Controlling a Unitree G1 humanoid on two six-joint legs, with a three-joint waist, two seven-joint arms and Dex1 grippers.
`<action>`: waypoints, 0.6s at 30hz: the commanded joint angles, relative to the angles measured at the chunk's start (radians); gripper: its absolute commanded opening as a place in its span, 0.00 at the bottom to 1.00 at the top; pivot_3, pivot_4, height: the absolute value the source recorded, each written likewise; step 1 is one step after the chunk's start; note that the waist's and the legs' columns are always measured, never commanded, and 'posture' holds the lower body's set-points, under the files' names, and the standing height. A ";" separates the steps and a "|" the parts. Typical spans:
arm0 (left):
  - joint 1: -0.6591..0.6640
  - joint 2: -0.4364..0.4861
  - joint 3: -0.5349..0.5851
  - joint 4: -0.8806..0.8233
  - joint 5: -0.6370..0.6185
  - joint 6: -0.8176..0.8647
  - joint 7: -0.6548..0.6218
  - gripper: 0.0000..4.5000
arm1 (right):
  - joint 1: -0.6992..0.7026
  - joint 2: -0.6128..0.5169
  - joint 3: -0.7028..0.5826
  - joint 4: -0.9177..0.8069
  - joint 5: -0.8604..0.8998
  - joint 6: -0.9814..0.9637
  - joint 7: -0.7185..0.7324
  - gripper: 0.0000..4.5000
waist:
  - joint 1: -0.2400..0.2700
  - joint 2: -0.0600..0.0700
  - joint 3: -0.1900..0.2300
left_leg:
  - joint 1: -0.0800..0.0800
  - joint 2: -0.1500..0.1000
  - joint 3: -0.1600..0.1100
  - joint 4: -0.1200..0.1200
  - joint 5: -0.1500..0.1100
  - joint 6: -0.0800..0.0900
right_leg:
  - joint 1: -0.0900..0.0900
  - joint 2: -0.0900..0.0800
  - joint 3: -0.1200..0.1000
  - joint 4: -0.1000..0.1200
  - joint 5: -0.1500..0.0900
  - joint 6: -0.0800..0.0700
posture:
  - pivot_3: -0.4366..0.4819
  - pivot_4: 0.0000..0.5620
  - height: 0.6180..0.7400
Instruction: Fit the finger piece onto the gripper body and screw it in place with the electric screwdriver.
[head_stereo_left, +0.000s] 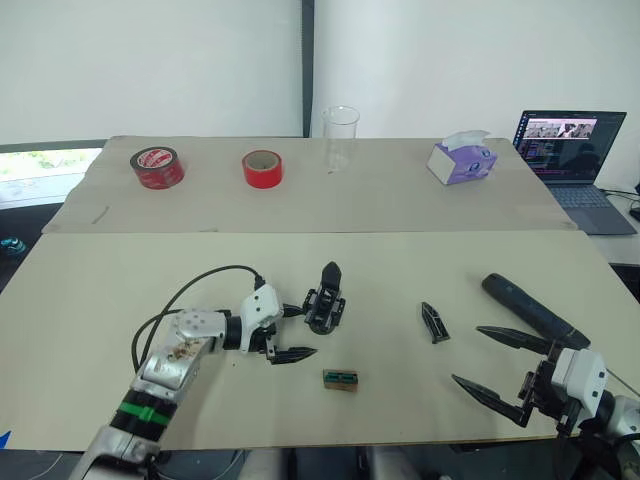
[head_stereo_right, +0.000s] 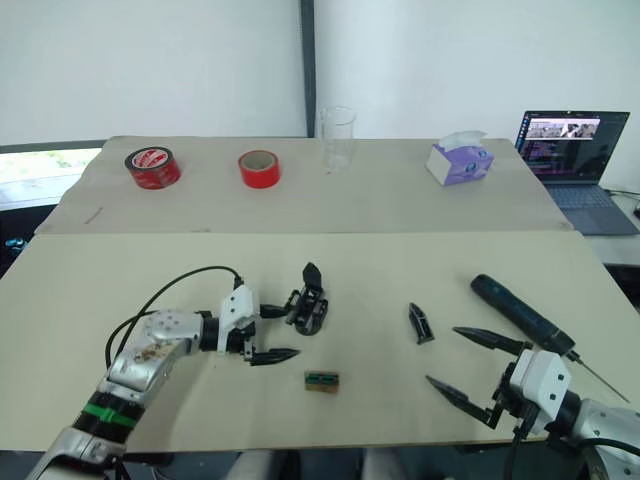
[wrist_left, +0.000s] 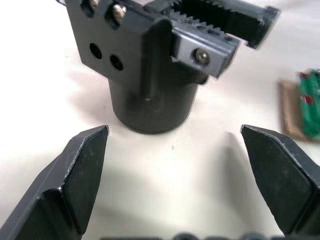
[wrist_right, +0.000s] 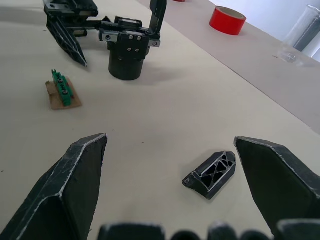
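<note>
Head camera first: the gripper body (head_stereo_left: 326, 300) sits a bit left of center in the frame, its one finger sticking up, and the left gripper (head_stereo_left: 291, 333) is right beside it with its fingers spread wide, one tip up by the body, the other lower down near the little green block (head_stereo_left: 340, 379). The finger piece (head_stereo_left: 434, 322) lies loose right of center, and the electric screwdriver (head_stereo_left: 533, 310) rests diagonally at the right edge. The right gripper (head_stereo_left: 492, 366) is bottom right, fingers wide apart, holding nothing. Two red tape rolls (head_stereo_left: 263, 168), a clear cup (head_stereo_left: 340, 137) and a tissue box (head_stereo_left: 462, 159) line the top. Left wrist view: the body fills the upper middle, just past the open fingertips (wrist_left: 85, 155), not gripped. Right wrist view: the finger piece sits low center-right between the spread fingers, the body up top.
</note>
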 joint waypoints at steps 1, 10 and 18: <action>-0.098 -0.057 -0.034 0.146 -0.006 -0.106 -0.112 0.99 | -0.008 -0.022 -0.032 -0.052 0.027 0.010 -0.012 1.00 | 0.000 0.000 0.000 | 0.000 0.000 0.000 0.000 0.000 0.000 | 0.000 0.000 0.000 0.000 0.000 0.000 | 0.48 0.27 1.00; -0.245 -0.160 -0.057 0.423 0.053 -0.262 -0.197 0.99 | 0.000 -0.041 -0.078 -0.080 0.037 0.054 -0.041 1.00 | -0.002 0.000 0.000 | -0.001 -0.004 0.001 0.001 -0.002 0.003 | 0.000 -0.001 0.002 -0.001 0.000 0.002 | 0.48 0.27 1.00; -0.272 -0.170 -0.028 0.529 0.085 -0.410 -0.180 0.52 | 0.026 -0.021 -0.088 -0.075 0.029 0.036 -0.056 1.00 | -0.004 0.000 0.000 | -0.001 -0.004 0.001 0.001 -0.002 0.004 | 0.000 -0.002 0.002 -0.001 0.000 0.003 | 0.48 0.27 1.00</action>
